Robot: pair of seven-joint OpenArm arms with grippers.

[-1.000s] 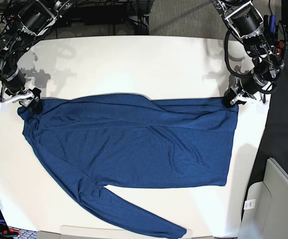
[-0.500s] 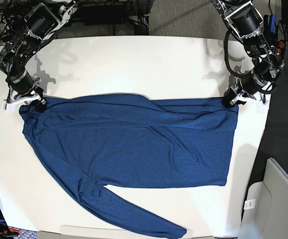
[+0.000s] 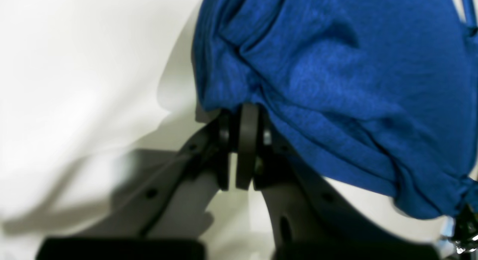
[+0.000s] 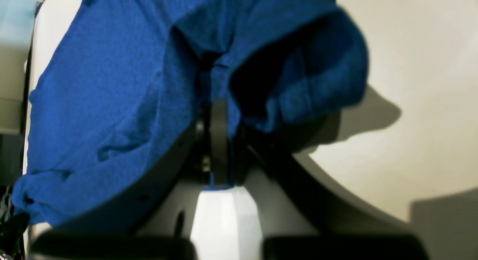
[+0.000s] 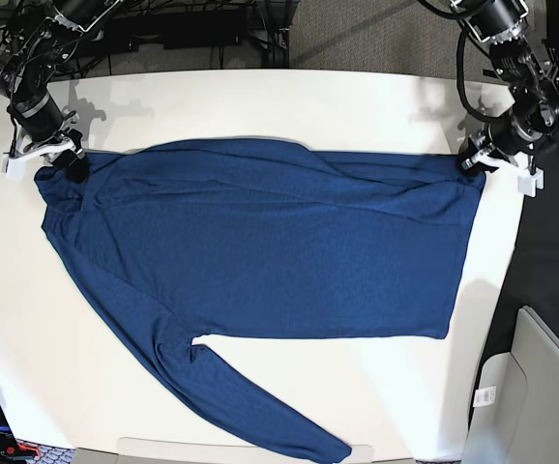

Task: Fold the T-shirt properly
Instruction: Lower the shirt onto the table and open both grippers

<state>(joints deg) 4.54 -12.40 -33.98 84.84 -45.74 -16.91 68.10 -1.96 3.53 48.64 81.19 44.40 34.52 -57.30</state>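
Both grippers are closed on the T-shirt (image 5: 260, 242), each one pinching a far corner of it. One sees the left gripper (image 3: 242, 121) with its jaws pressed together on a bunched hem corner near the far right corner of the table (image 5: 260, 97), and the right gripper (image 4: 218, 118) clamped on a gathered fold of cloth near the far left edge. The shirt lies flat and spread across the middle of the table, its far edge pulled straight between the two grips, and one long sleeve runs toward the near edge. The risk is probably in the grips: each holds only a small bunch of soft knit, so if the arms pull apart too strongly, a corner may slip out and the fold would be uneven. The loose sleeve could also drag and wrinkle when the edge is lifted.
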